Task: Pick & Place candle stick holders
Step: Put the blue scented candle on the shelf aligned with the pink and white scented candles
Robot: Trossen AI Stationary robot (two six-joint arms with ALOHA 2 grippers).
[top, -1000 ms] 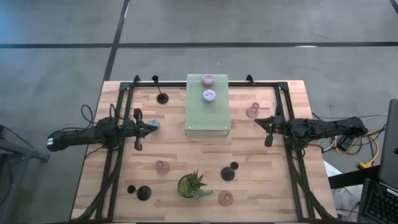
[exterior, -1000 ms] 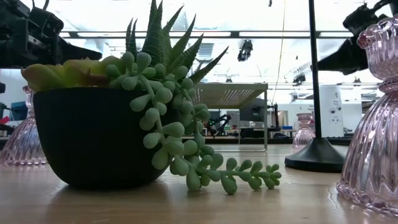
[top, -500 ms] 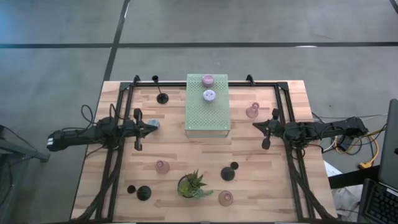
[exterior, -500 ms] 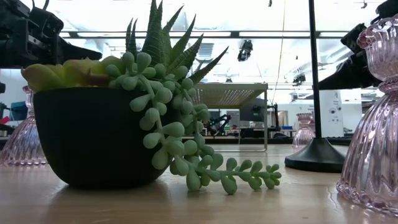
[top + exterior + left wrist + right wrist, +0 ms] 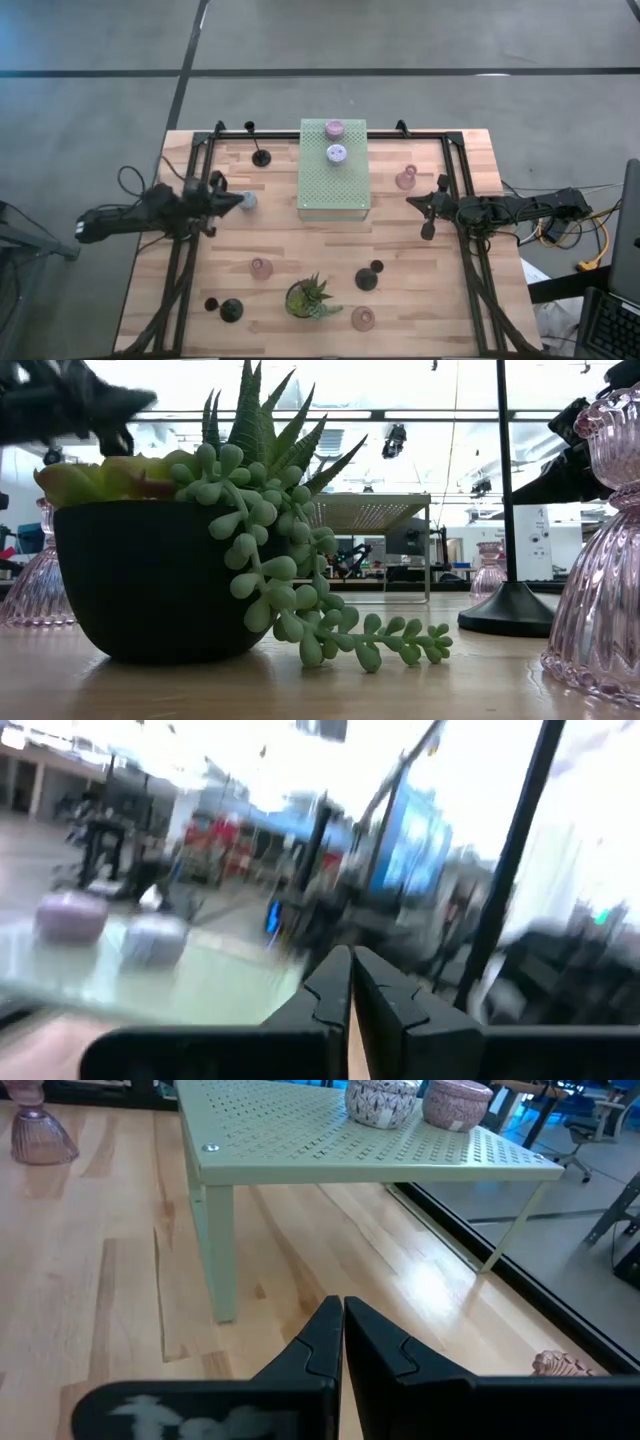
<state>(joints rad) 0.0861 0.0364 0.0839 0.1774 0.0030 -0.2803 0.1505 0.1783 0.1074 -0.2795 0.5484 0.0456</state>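
On box top: two lilac-grey holders (image 5: 335,140) sit on the pale green perforated box (image 5: 334,190)
Left gripper (image 5: 232,202): fingers pressed together, holding nothing, raised well above a third lilac-grey holder (image 5: 248,200) (not touching it)
Right gripper (image 5: 428,214): fingers together, near a pink glass holder (image 5: 405,179)
Front: potted plant (image 5: 310,297)

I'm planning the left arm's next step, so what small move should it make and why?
Probably keep the left gripper shut and draw it further up and back, away from the third lilac-grey holder: its fingers look shut and empty. Two holders already sit on the perforated box.
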